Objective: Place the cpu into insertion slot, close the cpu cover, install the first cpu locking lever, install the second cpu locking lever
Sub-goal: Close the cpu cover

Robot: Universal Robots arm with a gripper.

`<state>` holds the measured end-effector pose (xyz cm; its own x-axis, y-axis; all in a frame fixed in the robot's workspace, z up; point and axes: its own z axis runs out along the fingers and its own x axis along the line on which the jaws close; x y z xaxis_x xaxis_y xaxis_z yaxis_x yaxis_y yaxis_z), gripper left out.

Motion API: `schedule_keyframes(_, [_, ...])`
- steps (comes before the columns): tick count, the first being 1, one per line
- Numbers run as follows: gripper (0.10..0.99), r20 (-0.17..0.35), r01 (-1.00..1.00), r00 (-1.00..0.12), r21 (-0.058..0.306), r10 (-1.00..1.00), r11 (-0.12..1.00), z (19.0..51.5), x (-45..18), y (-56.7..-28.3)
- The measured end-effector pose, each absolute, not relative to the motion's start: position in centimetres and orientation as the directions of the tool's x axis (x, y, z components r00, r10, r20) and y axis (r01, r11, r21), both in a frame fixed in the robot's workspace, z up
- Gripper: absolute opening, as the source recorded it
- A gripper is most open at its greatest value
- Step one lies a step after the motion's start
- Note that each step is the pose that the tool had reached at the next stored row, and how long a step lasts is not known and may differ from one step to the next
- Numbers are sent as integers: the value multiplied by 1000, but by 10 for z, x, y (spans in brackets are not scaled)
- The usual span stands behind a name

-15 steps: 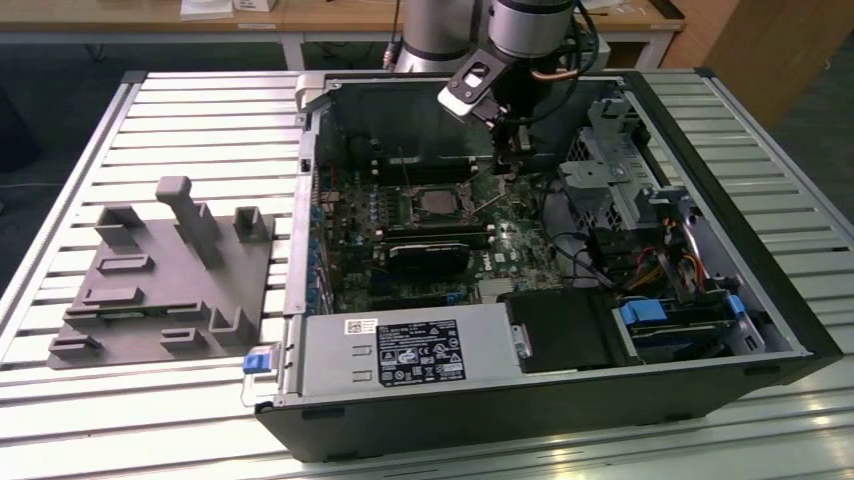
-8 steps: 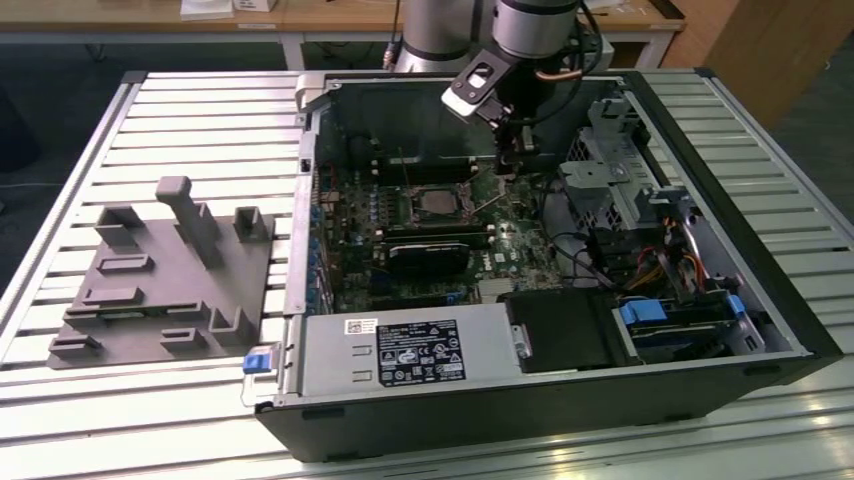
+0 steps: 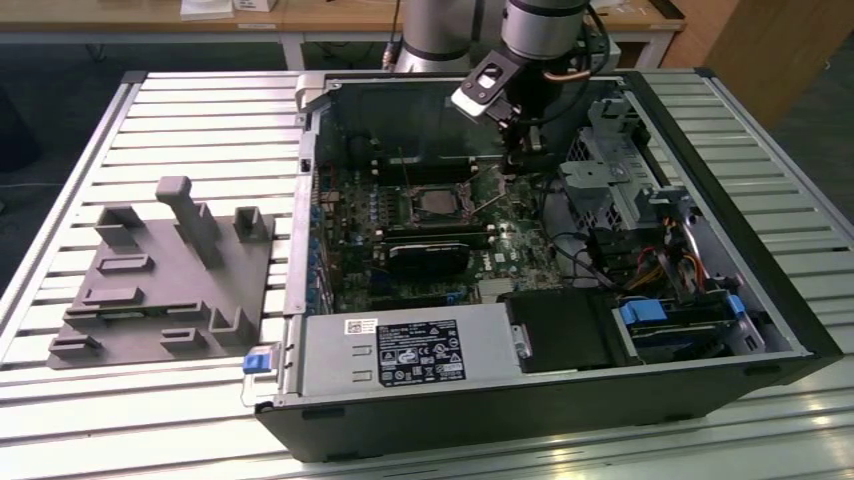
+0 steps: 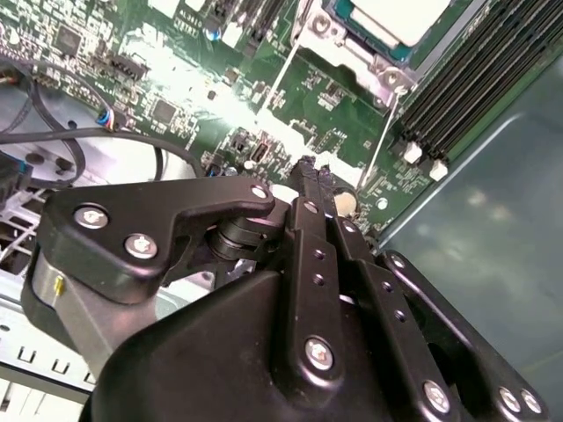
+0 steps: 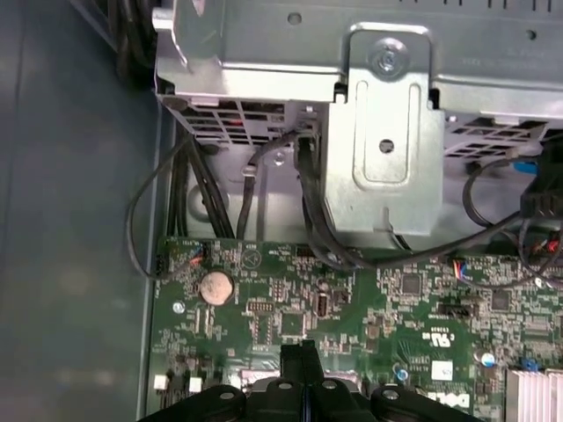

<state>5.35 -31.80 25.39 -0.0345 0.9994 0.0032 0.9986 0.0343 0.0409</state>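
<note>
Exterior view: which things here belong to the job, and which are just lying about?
Job: cpu; cpu cover around it; locking lever; end effector close by.
Lying about: grey fixture block; black card; power supply; coin battery.

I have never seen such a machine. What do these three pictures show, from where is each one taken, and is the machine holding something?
It is one robot arm with a claw at its end. The exterior view looks from outside at an open computer case lying on a slatted metal table; a grey holder lies at that view's left. The two wrist views come from cameras riding on the arm, looking past the claw at the green motherboard. The cpu already sits in its socket, with the cpu cover around it. The claw's fingers are pressed together, and I see nothing between them.
</note>
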Motion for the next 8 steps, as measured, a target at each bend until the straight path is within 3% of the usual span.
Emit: schedule_keyframes(8, [106,2,999,-35,36,999,34,250,64,-312])
